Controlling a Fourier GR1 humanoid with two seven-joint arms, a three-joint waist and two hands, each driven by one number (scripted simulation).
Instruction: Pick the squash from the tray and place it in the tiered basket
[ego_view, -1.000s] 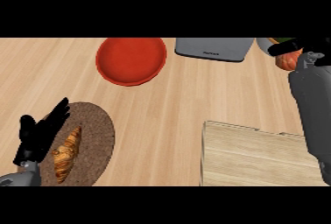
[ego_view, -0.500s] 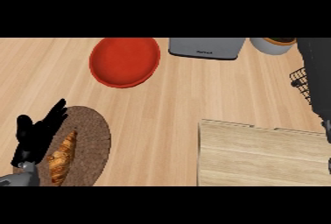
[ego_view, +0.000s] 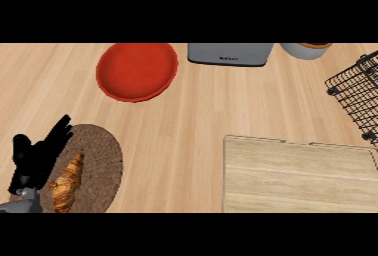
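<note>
On the counter (ego_view: 192, 115) I count one red plate (ego_view: 137, 70), and around it one grey box (ego_view: 230, 53) just to its right, one cup (ego_view: 308, 49) further right past the box, and one wire basket (ego_view: 358, 92) far right at the edge. Below the plate there is one woven mat (ego_view: 100, 165) with one croissant (ego_view: 66, 181) on it, one black hand (ego_view: 38, 154) at the mat's left, and one wooden board (ego_view: 299, 175) down to the plate's right.
</note>
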